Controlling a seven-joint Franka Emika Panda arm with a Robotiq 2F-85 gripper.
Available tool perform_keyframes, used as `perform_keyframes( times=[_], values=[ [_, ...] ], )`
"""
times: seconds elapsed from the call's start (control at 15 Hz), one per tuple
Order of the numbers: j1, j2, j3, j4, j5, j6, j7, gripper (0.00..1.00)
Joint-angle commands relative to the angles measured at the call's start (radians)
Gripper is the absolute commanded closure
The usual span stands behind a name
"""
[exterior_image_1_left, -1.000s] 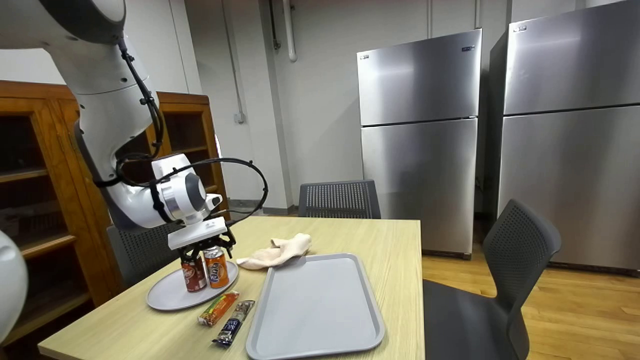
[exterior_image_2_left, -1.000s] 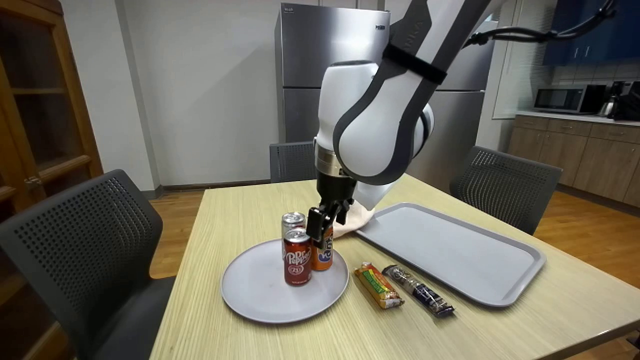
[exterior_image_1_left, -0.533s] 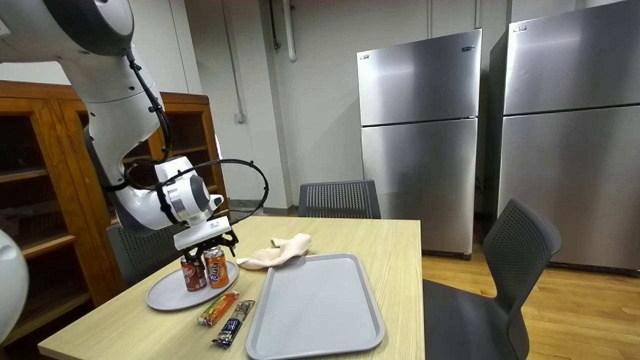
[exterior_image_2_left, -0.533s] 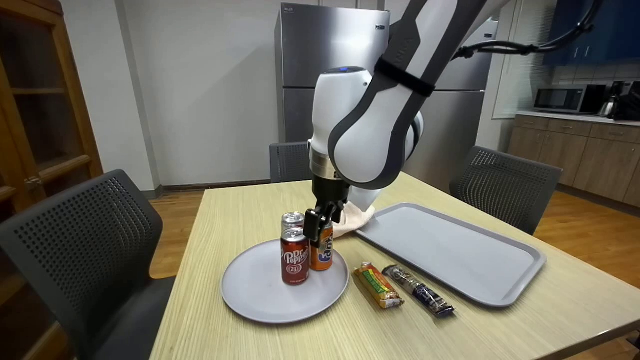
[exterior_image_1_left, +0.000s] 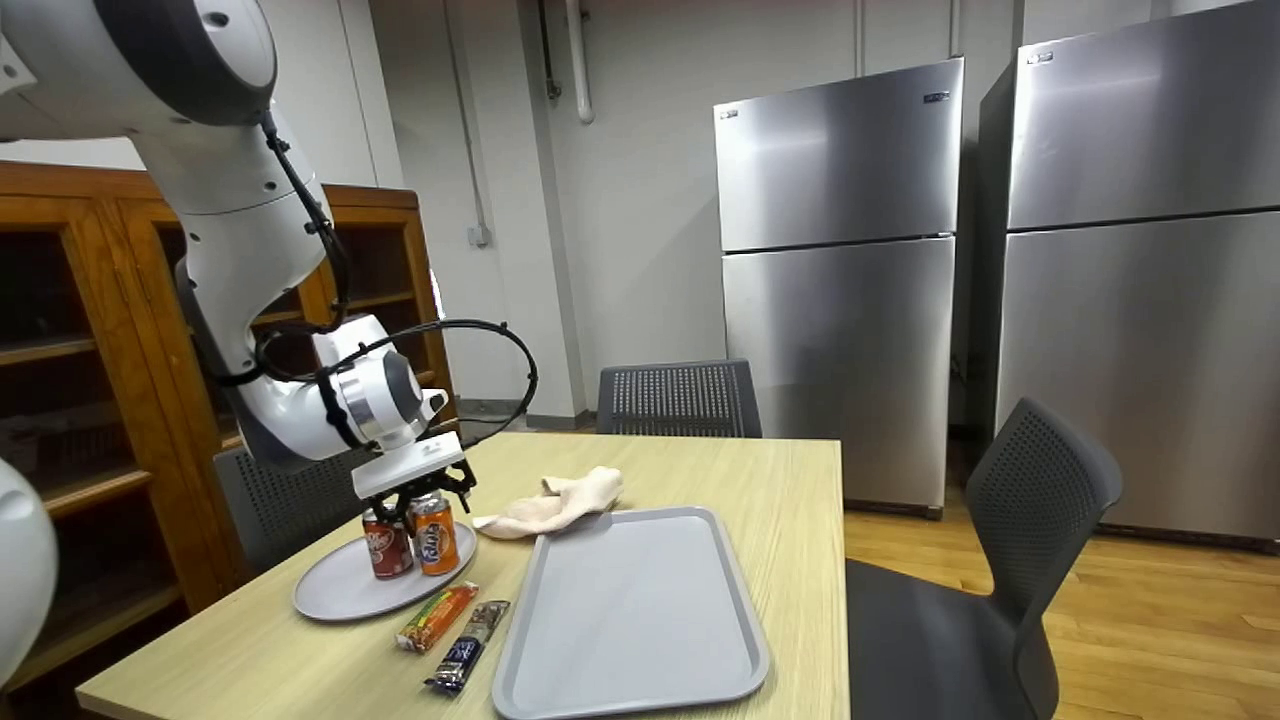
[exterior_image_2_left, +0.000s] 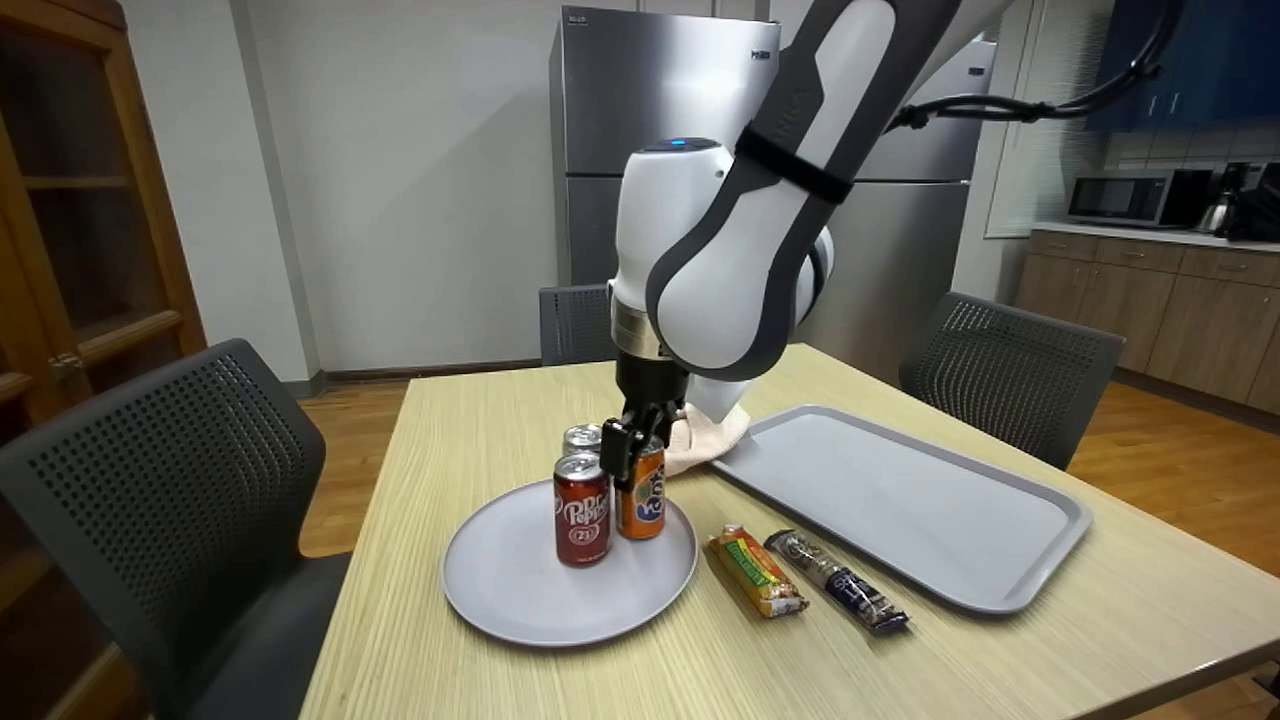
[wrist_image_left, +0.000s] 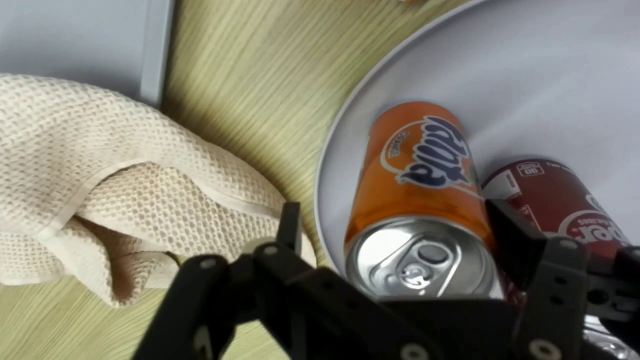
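An orange Fanta can (wrist_image_left: 420, 160) stands upright on a round grey plate (exterior_image_2_left: 520, 610), between the fingers of my gripper (wrist_image_left: 404, 232). The left finger (wrist_image_left: 290, 225) is apart from the can, over the plate's edge side. The right finger (wrist_image_left: 520, 240) sits close against the can's other side, in the narrow space before a red Dr Pepper can (exterior_image_2_left: 582, 515); whether it touches either can, I cannot tell. The jaws stand wide and grip nothing. Behind the Dr Pepper, a third can (exterior_image_2_left: 582, 438) shows mostly its silver top. In an exterior view my gripper (exterior_image_1_left: 430, 508) hides the Fanta can's upper part.
A beige cloth (wrist_image_left: 150, 200) lies beside the plate, overlapping a corner of the grey tray (exterior_image_1_left: 630, 610). Two wrapped bars, an orange-and-green one (exterior_image_2_left: 757, 570) and a dark one (exterior_image_2_left: 838, 580), rest between plate and tray. Chairs surround the wooden table (exterior_image_1_left: 780, 480).
The gripper has shifted a little sideways around the Fanta can. The Dr Pepper can has slid slightly away from the Fanta can on the plate. Tray, cloth and bars have stayed put.
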Motion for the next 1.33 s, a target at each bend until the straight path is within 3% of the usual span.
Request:
perform_keyframes(
  times=[0.0,0.13,1.27],
  values=[
    [0.010,0.012,-0.004,0.037,-0.014,-0.031,-0.008,0.41],
    [0.011,0.010,-0.005,0.041,-0.014,-0.030,-0.005,0.57],
    [-0.033,-0.136,-0.009,-0.110,0.001,0.037,0.014,0.59]
  ],
)
